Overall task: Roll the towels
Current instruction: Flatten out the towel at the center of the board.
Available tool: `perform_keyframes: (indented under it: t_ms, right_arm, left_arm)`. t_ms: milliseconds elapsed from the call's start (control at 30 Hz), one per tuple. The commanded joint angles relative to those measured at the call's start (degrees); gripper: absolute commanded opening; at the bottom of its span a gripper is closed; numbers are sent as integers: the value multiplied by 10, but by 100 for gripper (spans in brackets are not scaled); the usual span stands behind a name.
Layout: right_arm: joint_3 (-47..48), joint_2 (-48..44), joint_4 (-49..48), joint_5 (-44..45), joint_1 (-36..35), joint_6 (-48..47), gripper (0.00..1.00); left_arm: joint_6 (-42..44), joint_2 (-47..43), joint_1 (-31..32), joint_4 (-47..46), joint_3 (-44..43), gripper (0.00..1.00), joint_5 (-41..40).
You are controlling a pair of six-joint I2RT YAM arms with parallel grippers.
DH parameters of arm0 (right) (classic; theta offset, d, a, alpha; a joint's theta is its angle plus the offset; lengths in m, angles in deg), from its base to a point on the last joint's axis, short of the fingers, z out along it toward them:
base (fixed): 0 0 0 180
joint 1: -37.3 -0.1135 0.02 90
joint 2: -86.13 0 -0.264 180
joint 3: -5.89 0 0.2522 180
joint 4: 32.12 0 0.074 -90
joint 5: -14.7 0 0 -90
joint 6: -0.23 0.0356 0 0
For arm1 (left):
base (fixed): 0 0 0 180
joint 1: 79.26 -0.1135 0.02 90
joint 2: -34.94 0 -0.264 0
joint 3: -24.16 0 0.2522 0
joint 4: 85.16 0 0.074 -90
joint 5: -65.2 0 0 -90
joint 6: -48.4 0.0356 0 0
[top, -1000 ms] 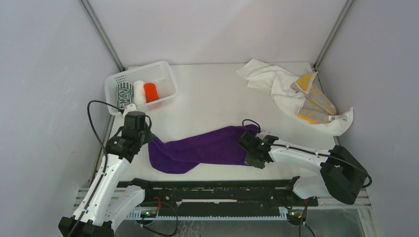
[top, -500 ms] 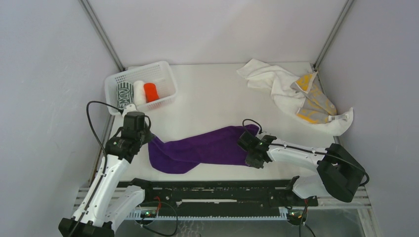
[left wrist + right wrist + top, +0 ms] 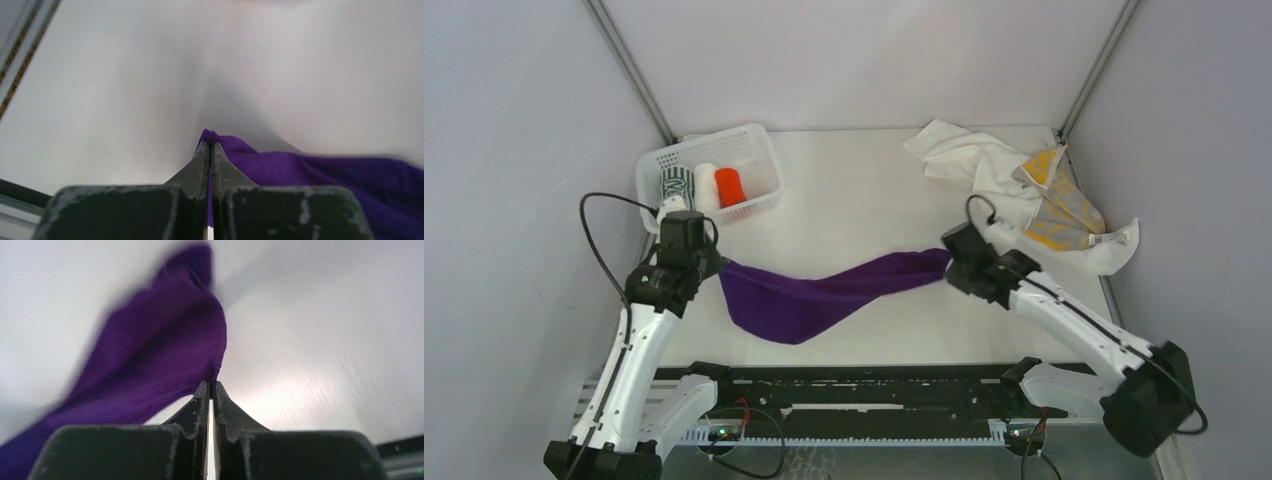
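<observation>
A: Stretching step, I'd say. The left gripper and right gripper each pinch one end of the purple towel, which hangs between them over the near table and sags in the middle.
B: Is it off the surface?
A: The ends look lifted. The belly I can't tell (it may brush the table).
B: Next move?
A: Probably laying it flat and straight, then rolling from one end. That calls for lowering both ends evenly so it doesn't bunch.
B: Do the wrist views add anything?
A: Yes. Each shows the jaws closed tight on a thin bit of cloth right at the tips, which the top view hides. It's a slim bite and could slip.
B: And top only?
A: Three rolls sit in the basket at far left. A white towel and a yellow-grey towel lie heaped at far right, unrolled.
</observation>
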Motion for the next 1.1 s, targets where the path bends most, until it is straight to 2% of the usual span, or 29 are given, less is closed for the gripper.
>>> perform_keyframes:
  t_ms: [0, 167, 267, 500, 733, 900, 1067]
  right_arm:
    - [81, -87, -19, 38, 100, -142, 0]
    - [146, -150, -42, -53, 210, -243, 0]
    - [175, -194, -39, -97, 240, -278, 0]
    - [210, -315, 24, -151, 259, -309, 0]
    - [259, -380, 97, -201, 260, -312, 0]
    - [272, -355, 122, -202, 260, -295, 0]
    - [196, -278, 85, -161, 260, -290, 0]
  left_arm:
    - [20, 8, -10, -10, -132, 0, -22]
    - [19, 5, -11, 7, -220, 0, -17]
    - [17, -24, -11, 19, -245, 0, -8]
    - [9, -134, -11, 77, -261, 0, 21]
    - [-8, -204, -11, 171, -279, 0, 63]
    - [-19, -192, -11, 168, -238, 0, 82]
    - [-40, -121, -11, 69, -118, 1, 105]
